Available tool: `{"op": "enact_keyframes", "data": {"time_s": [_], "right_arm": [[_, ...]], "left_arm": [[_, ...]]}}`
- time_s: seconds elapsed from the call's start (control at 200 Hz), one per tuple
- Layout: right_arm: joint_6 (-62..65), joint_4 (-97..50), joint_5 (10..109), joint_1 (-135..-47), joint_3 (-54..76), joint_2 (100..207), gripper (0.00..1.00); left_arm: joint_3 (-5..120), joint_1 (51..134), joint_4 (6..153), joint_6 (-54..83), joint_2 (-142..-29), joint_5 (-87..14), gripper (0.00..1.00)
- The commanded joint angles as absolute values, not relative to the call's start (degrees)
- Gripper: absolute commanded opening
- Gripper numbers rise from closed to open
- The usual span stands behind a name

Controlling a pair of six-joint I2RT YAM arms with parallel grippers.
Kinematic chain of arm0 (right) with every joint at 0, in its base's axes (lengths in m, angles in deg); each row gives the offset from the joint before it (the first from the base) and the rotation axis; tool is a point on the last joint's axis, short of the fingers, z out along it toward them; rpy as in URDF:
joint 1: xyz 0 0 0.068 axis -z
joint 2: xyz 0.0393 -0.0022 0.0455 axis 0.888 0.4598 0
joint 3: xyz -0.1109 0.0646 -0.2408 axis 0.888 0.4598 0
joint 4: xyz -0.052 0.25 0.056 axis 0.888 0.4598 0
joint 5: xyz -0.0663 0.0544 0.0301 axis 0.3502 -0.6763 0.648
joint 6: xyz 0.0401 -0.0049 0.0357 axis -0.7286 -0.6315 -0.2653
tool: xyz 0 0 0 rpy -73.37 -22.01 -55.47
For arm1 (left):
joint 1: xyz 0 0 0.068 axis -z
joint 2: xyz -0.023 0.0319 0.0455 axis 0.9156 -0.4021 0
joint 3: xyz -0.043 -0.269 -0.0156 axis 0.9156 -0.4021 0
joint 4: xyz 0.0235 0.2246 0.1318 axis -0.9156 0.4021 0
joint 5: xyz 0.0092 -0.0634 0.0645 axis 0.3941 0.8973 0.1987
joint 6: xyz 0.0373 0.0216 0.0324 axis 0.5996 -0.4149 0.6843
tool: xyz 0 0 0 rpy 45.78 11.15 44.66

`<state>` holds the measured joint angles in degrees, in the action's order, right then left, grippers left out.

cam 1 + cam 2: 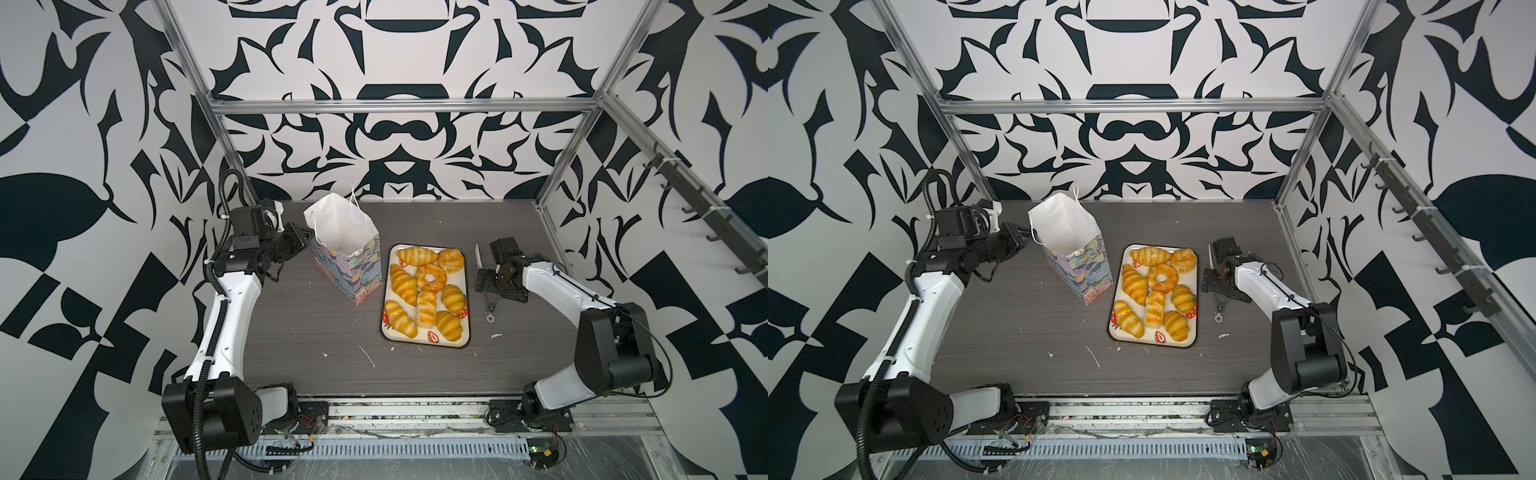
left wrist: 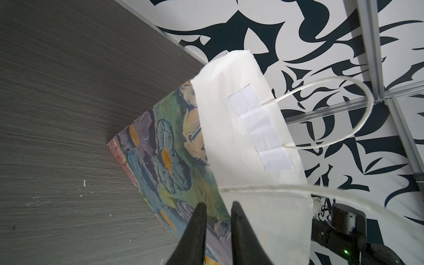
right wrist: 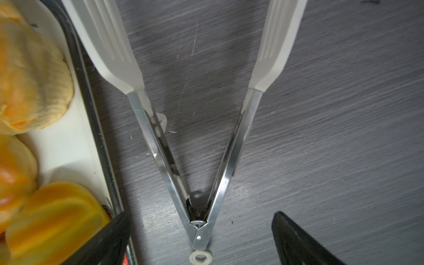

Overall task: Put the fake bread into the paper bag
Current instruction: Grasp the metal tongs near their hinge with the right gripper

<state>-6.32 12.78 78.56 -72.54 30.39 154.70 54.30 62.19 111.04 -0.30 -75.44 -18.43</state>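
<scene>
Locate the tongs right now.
The tongs lie open on the table just right of the tray in both top views, directly under the open right end effector.

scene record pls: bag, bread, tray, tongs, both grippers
paper bag: upright, mouth open, left of tray
fake bread: eight pieces, all on tray
tongs: lying on table right of tray, spread open
left gripper: jaws shut on paper bag's rim
right gripper: jaws open, either side of tongs' hinge end, not gripping
</scene>
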Motion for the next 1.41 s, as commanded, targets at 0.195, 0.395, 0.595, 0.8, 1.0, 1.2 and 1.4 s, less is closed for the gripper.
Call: {"op": "enact_keyframes", "data": {"time_s": [0.195,0.395,0.595,0.8,1.0,1.2,1.4], "right_arm": [[-3.9,11.0,80.1,-72.9,26.7,159.2,0.99],[-3.9,9.8,82.1,-72.5,25.9,162.3,0.99],[-3.3,9.4,82.5,-71.2,24.9,164.6,0.99],[-3.5,8.6,81.4,-71.1,25.1,165.4,0.98],[-3.7,7.5,78.4,-70.6,25.2,166.4,0.96],[-3.5,7.1,78.0,-70.0,25.3,166.4,0.93],[-3.8,7.2,78.1,-69.3,25.6,166.9,0.90]], "left_arm": [[55.2,62.4,112.7,0.0,-74.1,-17.6,0.23],[55.4,62.4,112.9,0.1,-74.1,-17.6,0.23],[55.4,62.4,112.9,0.3,-74.3,-17.6,0.22],[55.1,62.5,112.9,0.4,-74.3,-17.7,0.22],[55.4,62.6,113.0,0.3,-74.7,-17.4,0.22],[55.4,62.8,113.0,0.3,-74.8,-17.3,0.22],[55.4,62.8,113.1,0.3,-74.8,-17.2,0.22]]}}
